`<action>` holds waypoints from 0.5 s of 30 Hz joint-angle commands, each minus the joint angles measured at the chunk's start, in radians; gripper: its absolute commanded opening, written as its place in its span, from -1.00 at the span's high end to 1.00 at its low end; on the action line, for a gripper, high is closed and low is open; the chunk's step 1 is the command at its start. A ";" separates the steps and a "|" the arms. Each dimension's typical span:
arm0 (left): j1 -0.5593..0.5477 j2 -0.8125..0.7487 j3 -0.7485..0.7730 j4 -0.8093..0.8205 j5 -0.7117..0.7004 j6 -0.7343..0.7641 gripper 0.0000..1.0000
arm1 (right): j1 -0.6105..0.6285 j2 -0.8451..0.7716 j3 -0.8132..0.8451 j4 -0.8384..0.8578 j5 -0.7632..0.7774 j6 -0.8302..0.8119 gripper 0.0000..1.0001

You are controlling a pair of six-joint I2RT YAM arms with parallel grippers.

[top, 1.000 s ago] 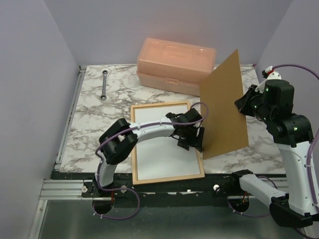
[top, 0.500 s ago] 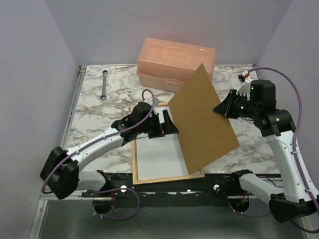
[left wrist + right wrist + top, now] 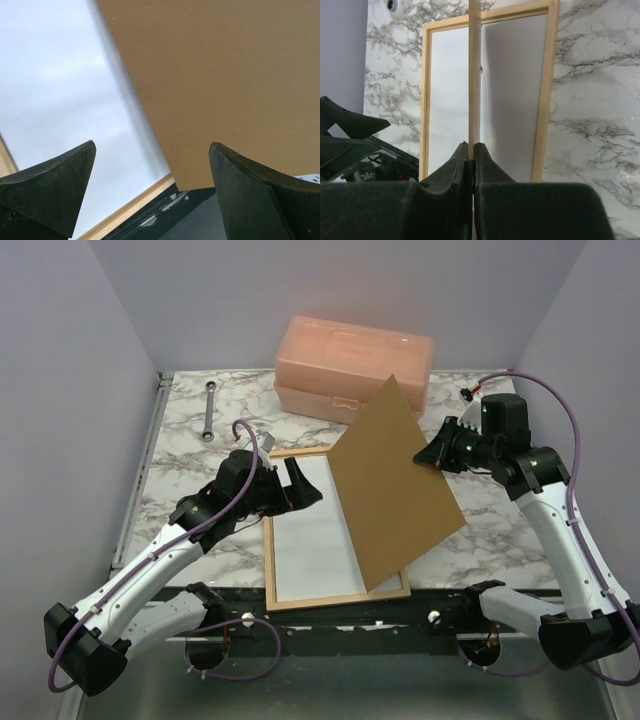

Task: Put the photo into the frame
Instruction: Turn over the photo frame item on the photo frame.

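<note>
grips tilted brown fibreboard panel (image 3: 395,490) in right pincer (image 3: 437,455) over light-wood rectangular frame (image 3: 544,95); holds left pincer (image 3: 303,488) wide apart beside it.

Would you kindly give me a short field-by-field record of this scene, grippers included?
frame: thin, light-wood, rectangular, flat on the marble table
photo: white-backed paper print lying inside the frame, picture side hidden
panel: brown fibreboard backing, tilted above the frame's right half
right gripper: shut on the panel's edge
left gripper: open, empty, over the frame's far left
behind: peach plastic box; metal wrench
</note>
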 commanded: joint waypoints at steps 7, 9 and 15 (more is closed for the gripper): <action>0.006 -0.012 -0.010 -0.137 -0.076 0.026 -0.97 | 0.160 0.026 0.114 0.003 0.234 0.058 0.99; 0.005 -0.013 -0.008 -0.145 -0.076 0.024 -0.97 | 0.210 0.029 0.126 -0.007 0.304 0.064 0.99; 0.006 -0.015 -0.003 -0.155 -0.076 0.022 -0.97 | 0.307 0.045 0.197 -0.043 0.460 0.062 0.99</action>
